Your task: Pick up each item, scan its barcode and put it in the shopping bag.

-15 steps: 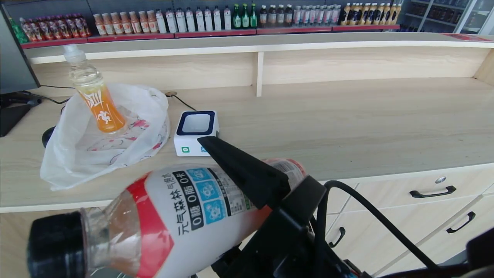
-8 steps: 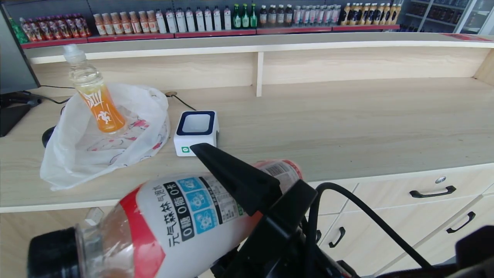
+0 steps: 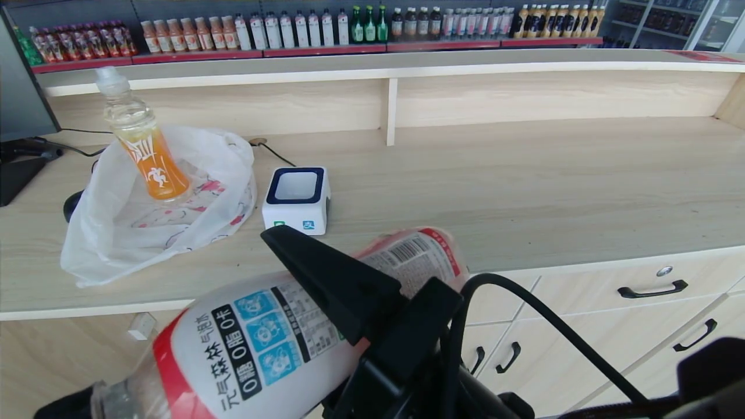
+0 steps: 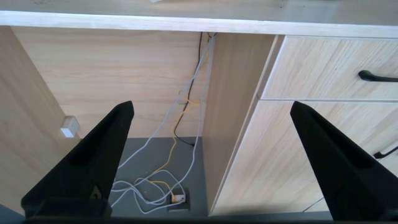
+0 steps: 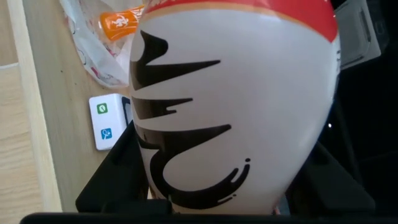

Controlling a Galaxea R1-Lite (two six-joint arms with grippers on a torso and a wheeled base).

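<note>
Scan step: right claw pinches the white-labelled, red-banded plastic bottle; next, face its barcode to the white blue-rimmed scanner. Left claw spread, empty.

You have a light wooden counter; on its left lies a white shopping bag, a small scanner just beside it, a cable behind.

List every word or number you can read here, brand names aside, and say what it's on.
"0糖 0脂 0卡": on the black strip of the held bottle.
"气泡水": same label, small, beside the brand name.
Barcode digits and the fine print next to it: too small to read.
Orange bottle label: stylised, unreadable.
Scanner: two small icons, no words.
Shelf bottles: too small to read.
</note>
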